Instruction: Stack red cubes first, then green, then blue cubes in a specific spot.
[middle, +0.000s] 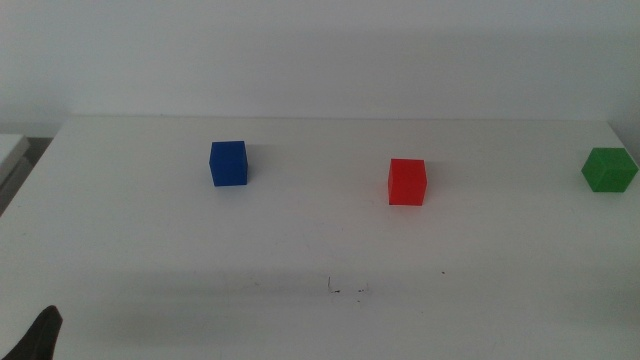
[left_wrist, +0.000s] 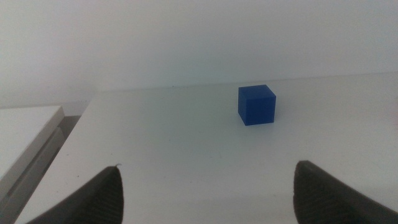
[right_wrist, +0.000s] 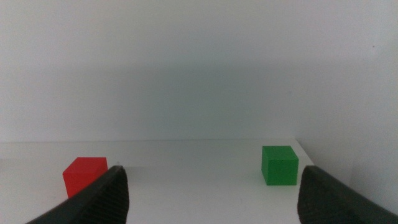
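White table (middle: 150, 300): one blue cube (middle: 228, 163), one red cube (middle: 407, 182), one green cube (middle: 609, 169), seemingly apart.

white table (middle: 150, 250) | blue cube (middle: 228, 163) left | red cube (middle: 407, 182) centre | green cube (middle: 609, 169) right edge

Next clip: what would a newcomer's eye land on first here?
Three bright cubes apart on the white table: the blue cube toward the left, the red cube near the middle, the green cube at the right edge. Nothing is stacked yet. Both claws wait open, the left claw facing blue, the right claw between red and green.
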